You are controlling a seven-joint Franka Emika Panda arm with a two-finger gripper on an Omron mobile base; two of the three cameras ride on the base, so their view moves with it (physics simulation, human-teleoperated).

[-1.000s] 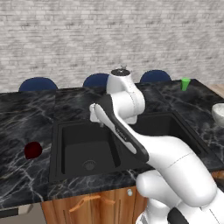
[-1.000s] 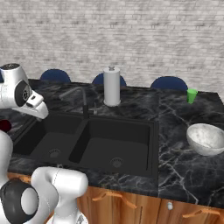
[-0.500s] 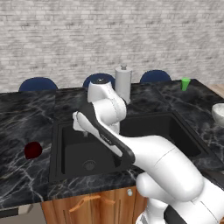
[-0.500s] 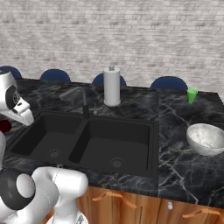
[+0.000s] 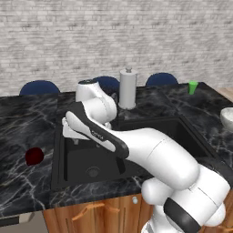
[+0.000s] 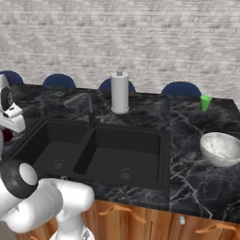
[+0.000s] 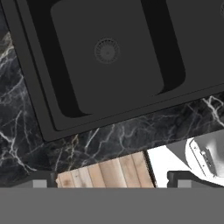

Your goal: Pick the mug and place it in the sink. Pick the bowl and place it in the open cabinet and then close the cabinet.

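Gripper inspected with jaws spread wide and nothing between them; the hand view looks down past its tips onto the left basin of the sink and the front strip of counter. Change noted over the last second: the arm has swung steadily from above the middle of the sink toward its left side, and the hand now hangs over the left edge of the left basin. The mug stands untouched on the countertop just beside the sink's left rim, near the hand but apart from it. Judgement: this is the approach for the first pick; the hand must yet go further left and down before closing. The bowl sits on the counter well to the right of the sink, its step not begun. Surface: black marble with white veining, level; both basins matte black and bare apart from their drains. Also present: a black faucet, a paper towel roll behind the sink, a small green cup at the far right. Room: grey brick wall, blue chair backs behind the counter, wooden lower cabinets below.
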